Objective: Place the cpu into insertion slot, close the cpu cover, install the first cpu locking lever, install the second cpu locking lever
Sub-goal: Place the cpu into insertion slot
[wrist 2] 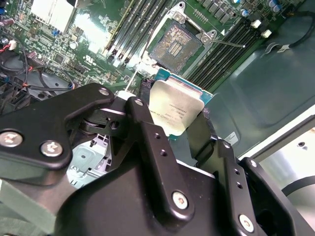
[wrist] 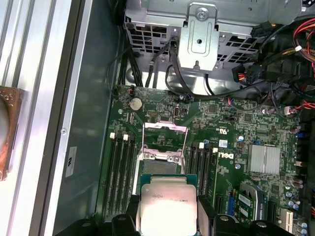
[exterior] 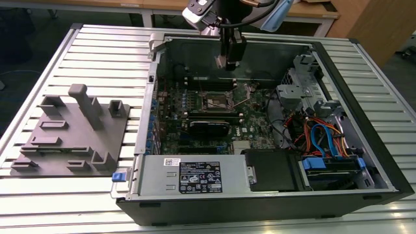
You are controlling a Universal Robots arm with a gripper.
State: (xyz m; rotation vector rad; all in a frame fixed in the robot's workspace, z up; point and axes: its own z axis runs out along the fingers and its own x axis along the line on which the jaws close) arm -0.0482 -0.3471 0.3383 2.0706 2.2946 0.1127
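My gripper (exterior: 229, 62) hangs inside the open computer case, above the motherboard's far part, shut on the cpu (wrist 2: 174, 110). The chip shows its pale silver top (wrist: 167, 204) between the two black fingers (wrist 2: 147, 132) in both wrist views. Below it lies the insertion slot (wrist 2: 175, 45), square with a silver rim and bare dark centre (exterior: 217, 101). In the first wrist view the cpu cover (wrist: 165, 125) stands swung open behind the slot (wrist: 162, 168), which the chip partly hides. A thin wire lever (wrist 2: 226, 43) sticks out beside the slot.
Black memory slots (wrist: 118, 167) flank the socket on both sides. A metal drive cage (exterior: 302, 83), coloured cables (exterior: 322, 136) and the power supply (exterior: 195, 175) fill the case's other parts. A grey fixture (exterior: 71, 131) sits on the slatted table (exterior: 97, 48) at the exterior view's left.
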